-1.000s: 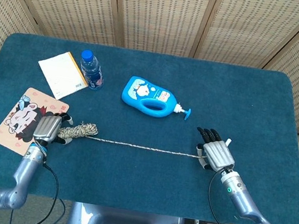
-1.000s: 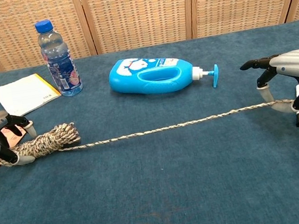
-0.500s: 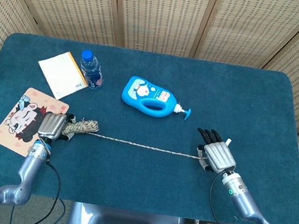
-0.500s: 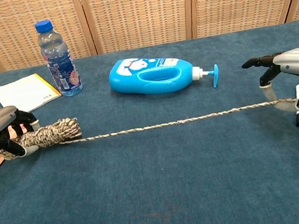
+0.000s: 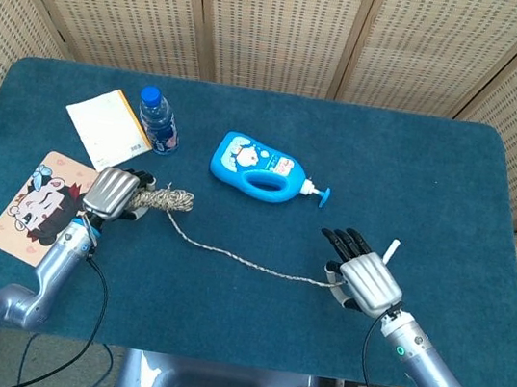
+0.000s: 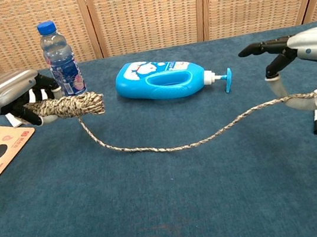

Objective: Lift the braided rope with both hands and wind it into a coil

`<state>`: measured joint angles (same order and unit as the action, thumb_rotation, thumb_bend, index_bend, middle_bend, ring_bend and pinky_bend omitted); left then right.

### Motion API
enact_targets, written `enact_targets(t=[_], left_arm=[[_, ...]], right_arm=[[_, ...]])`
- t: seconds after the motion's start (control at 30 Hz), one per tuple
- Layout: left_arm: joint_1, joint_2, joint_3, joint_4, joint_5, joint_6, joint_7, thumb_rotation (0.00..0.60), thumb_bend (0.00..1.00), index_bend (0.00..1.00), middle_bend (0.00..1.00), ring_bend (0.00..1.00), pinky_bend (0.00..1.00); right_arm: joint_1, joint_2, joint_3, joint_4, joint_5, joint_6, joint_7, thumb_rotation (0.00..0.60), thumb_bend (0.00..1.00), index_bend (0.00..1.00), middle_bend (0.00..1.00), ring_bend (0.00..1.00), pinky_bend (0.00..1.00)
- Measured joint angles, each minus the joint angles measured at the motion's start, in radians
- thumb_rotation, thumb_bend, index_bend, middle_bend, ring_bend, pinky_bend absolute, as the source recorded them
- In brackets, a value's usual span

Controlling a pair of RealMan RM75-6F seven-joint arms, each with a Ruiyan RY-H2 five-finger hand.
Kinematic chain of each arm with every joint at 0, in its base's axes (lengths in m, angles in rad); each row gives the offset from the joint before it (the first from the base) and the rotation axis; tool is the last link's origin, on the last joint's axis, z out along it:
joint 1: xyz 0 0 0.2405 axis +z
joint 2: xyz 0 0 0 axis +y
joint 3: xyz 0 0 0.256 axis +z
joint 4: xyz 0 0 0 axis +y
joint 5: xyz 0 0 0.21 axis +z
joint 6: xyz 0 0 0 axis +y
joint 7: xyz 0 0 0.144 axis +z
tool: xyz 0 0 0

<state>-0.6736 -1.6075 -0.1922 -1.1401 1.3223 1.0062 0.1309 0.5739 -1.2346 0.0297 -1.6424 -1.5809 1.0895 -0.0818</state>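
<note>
From the head view we see the braided rope (image 5: 230, 253) as a thin speckled cream-and-dark cord running across the blue table (image 5: 437, 172). Its wound end forms a fat bundle gripped by the left hand (image 5: 112, 193), fingers wrapped round it; the free length sags in a shallow curve to the right hand (image 5: 362, 279), which pinches the other end while its other fingers stay spread. Behind the rope lie a blue pump bottle (image 5: 260, 168) on its side, an upright water bottle (image 5: 157, 120), a white notepad (image 5: 106, 128) with a yellow edge, and a cartoon-printed card (image 5: 38, 204) beside the left hand. We cannot read any writing from here.

From the chest view, the left hand (image 6: 9, 99) holds the bundle (image 6: 70, 106) clear of the table, lying roughly level. The cord drops from it, trails over the cloth and rises to the right hand (image 6: 308, 60), where it is caught against the thumb. The pump bottle (image 6: 158, 79) carries a cartoon label and the water bottle (image 6: 61, 61) a blue-and-pink one; the lettering on both is too small for us to read.
</note>
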Motion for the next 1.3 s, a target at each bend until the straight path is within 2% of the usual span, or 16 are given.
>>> enact_targets(t=[0.27,0.5,0.97,1.17,1.3], left_arm=[[-0.108,-0.041,-0.005,0.087,0.066,-0.040,-0.017,0.600,0.60,0.74,0.57,0.53,0.63],[-0.182,-0.099,-0.012,0.134,0.114,-0.049,-0.054,0.600,0.60,0.74,0.57,0.53,0.63],[-0.308,-0.211,-0.003,0.272,0.196,-0.054,-0.217,0.600,0.60,0.74,0.57,0.54,0.63],[-0.366,-0.279,0.006,0.360,0.219,-0.064,-0.234,0.600,0.60,0.75,0.58,0.55,0.65],[-0.387,-0.318,0.028,0.398,0.241,-0.064,-0.250,0.600,0.59,0.75,0.58,0.55,0.65]], right_arm=[[0.041,0.130,0.042,-0.225,-0.027,-0.006,0.017,0.600,0.47,0.68,0.00,0.00,0.00],[0.109,0.237,0.143,-0.354,0.062,-0.068,0.048,0.600,0.47,0.69,0.00,0.00,0.00],[0.171,0.316,0.242,-0.441,0.191,-0.129,0.114,0.600,0.47,0.69,0.01,0.00,0.00],[0.213,0.339,0.308,-0.455,0.304,-0.159,0.166,0.600,0.47,0.69,0.01,0.00,0.00],[0.255,0.355,0.382,-0.444,0.421,-0.187,0.239,0.600,0.47,0.69,0.02,0.00,0.00]])
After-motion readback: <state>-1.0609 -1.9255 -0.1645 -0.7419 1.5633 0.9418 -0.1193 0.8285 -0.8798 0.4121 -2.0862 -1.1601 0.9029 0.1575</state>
